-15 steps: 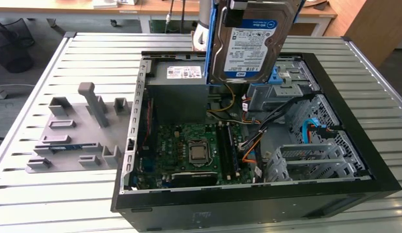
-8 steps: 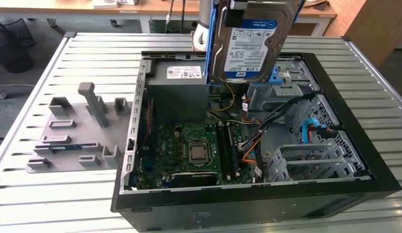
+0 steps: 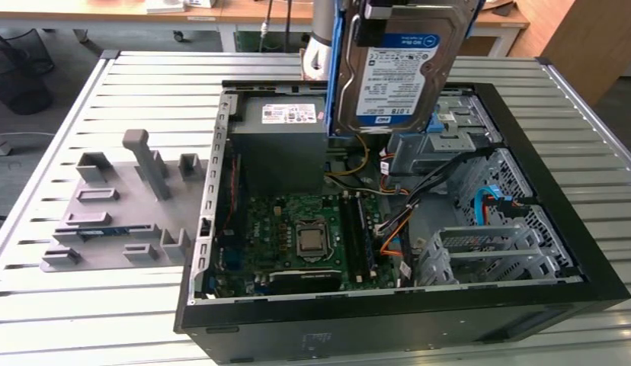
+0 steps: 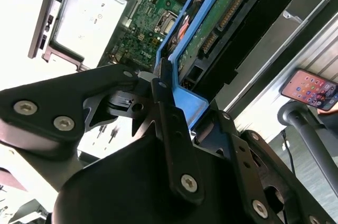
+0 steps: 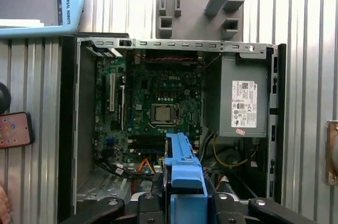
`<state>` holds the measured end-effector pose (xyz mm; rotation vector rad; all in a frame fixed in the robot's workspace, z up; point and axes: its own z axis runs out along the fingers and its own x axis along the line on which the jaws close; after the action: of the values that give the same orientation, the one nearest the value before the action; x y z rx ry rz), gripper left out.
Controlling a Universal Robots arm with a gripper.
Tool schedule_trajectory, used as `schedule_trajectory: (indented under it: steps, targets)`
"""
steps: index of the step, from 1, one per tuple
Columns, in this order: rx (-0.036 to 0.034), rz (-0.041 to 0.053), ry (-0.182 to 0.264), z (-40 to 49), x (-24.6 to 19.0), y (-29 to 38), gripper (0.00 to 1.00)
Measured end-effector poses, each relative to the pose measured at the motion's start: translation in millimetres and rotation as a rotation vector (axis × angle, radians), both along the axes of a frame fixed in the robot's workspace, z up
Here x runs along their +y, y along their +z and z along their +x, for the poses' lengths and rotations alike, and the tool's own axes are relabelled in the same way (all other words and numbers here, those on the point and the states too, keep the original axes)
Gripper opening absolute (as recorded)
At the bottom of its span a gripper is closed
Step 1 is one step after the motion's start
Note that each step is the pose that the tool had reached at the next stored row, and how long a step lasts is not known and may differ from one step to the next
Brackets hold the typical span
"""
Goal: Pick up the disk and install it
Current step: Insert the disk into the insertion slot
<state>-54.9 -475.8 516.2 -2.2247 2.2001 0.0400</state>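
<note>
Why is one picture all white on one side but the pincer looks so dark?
In the second wrist view, strong light washes the table out to white, while the pincer, close to the lens, shows black. In the exterior view the light is even, and the disk is plainly lit without glare.
</note>
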Motion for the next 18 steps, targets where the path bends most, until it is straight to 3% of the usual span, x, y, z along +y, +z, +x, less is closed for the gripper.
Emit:
schedule_trajectory:
  steps: [6,15,18]
  targets:
    - [-0.0001,0.0000,0.000,-0.1,-14.5,-7.5,0.36]
    - [-0.0001,0.0001,0.000,-0.1,-42.5,-14.8,0.36]
    - [-0.0001,0.0000,0.000,0.4,-46.3,-16.2,0.36]
